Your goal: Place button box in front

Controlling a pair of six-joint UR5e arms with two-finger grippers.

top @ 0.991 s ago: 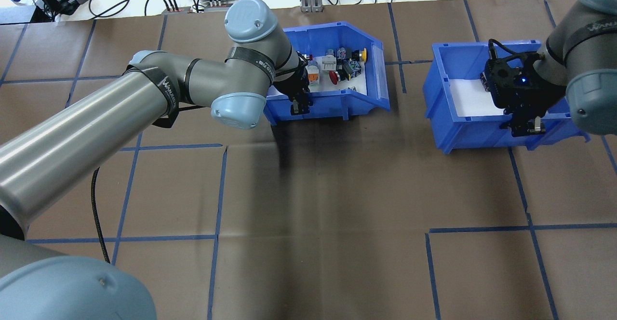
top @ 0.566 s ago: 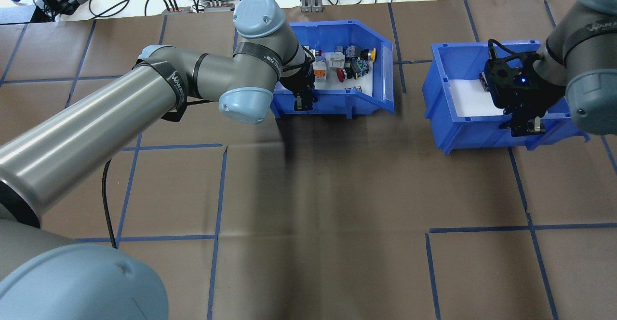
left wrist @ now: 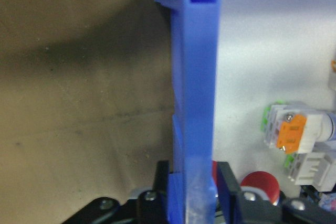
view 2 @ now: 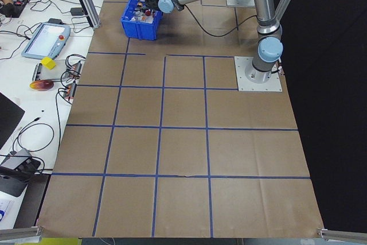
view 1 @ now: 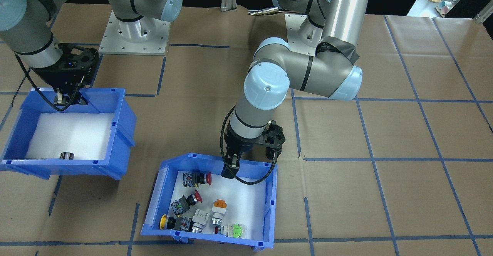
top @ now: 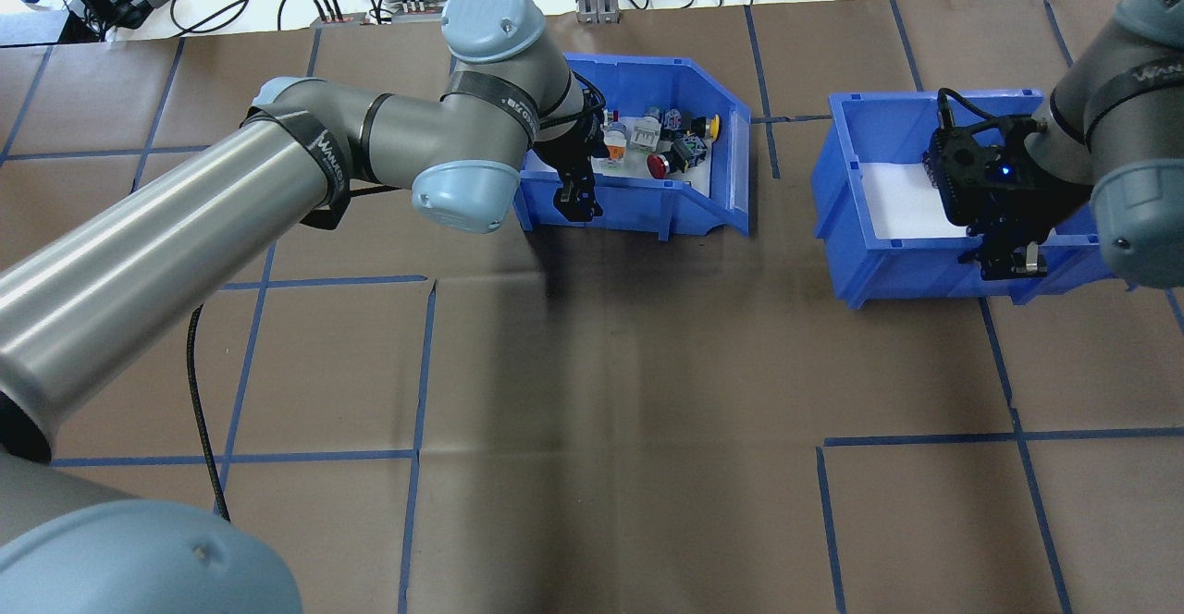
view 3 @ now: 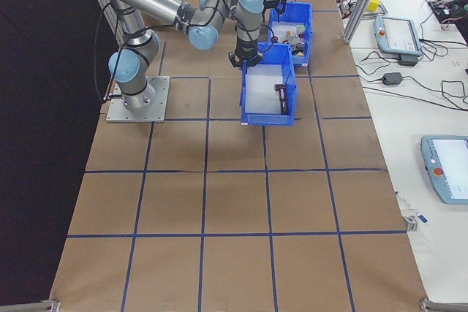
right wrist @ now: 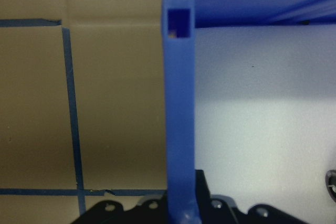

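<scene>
We see the left tool [view 1: 230,168] pinching the robot-side wall of the button box [view 1: 270,194], one finger inside and one outside, as the left wrist view shows with the blue wall [left wrist: 194,103] running up between the two dark fingers [left wrist: 228,187]. The button box sits on the table [top: 647,392] at its far side from the robot in the overhead view, its sloped cut-away side toward the other blue bin [top: 846,226], and its white liner carries a loose cluster of push-button switches [view 1: 192,202] with red, yellow, orange and green parts. The right tool [top: 1008,258] likewise grips the near wall of the other blue bin, the wall [right wrist: 178,129] passing straight into it in the right wrist view. That bin stands well apart from the button box and holds a small dark cylindrical part [view 1: 66,155] on white liner.
</scene>
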